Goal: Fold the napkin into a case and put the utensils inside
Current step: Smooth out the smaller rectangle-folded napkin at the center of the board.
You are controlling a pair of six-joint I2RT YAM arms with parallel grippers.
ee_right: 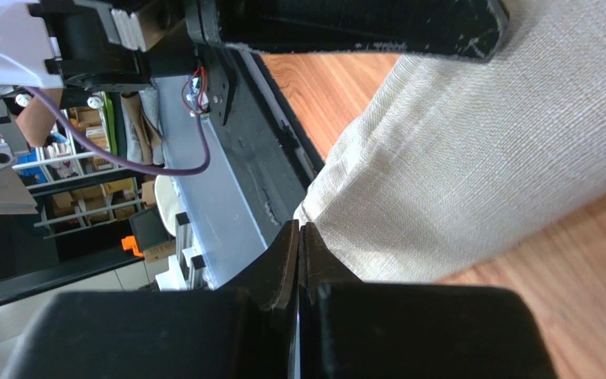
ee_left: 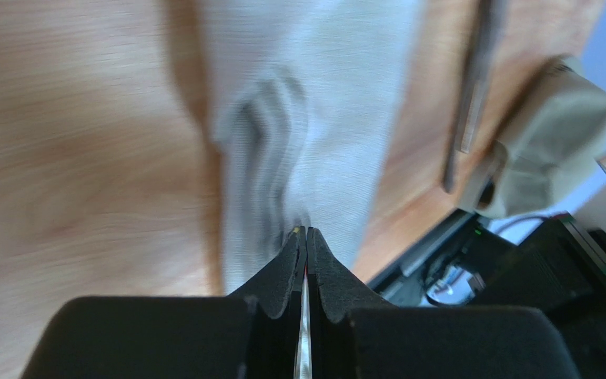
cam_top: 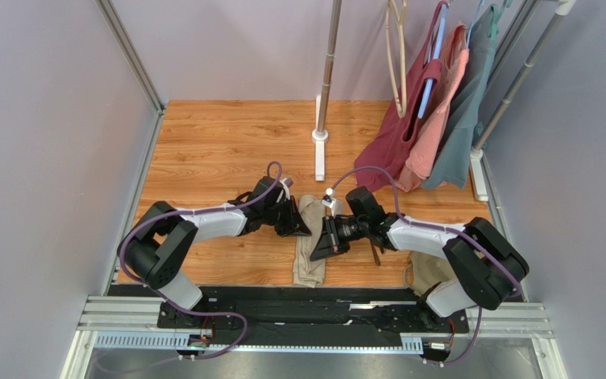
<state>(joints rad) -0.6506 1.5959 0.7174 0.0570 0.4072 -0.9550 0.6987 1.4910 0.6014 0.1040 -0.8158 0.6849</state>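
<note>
**Desk:** Where's the cloth on your feed?

**Me:** The napkin (cam_top: 309,251) lies on the wooden counter (cam_top: 219,150) between my two arms. It is folded lengthwise into a narrow oblong that runs away from the base rail. I judge the case is shaped but not loaded: two slim dark utensils lie just beside it on the right, outside the fold.

**Desk:** And the pincers?

**Me:** The left pincer (ee_left: 304,237) has its jaws pressed together with the tips down at the cloth's edge. I can't tell whether a layer is caught between them. The right pincer (ee_right: 300,233) is pressed fully together too, tips at the cloth's edge near a corner, with nothing visible between them. I read both as working opposite sides of the strip so the fold lies flat.

**Desk:** What's the fabric like?

**Me:** It's a coarse, linen-like weave in beige, soft enough to pucker; a raised wrinkle sits ahead of the left tips. The utensils look hard, smooth and thin, so they should slide in, though the limp mouth will likely need lifting. A tan disc (cam_top: 429,272) sits under my right arm and isn't part of this.
</note>
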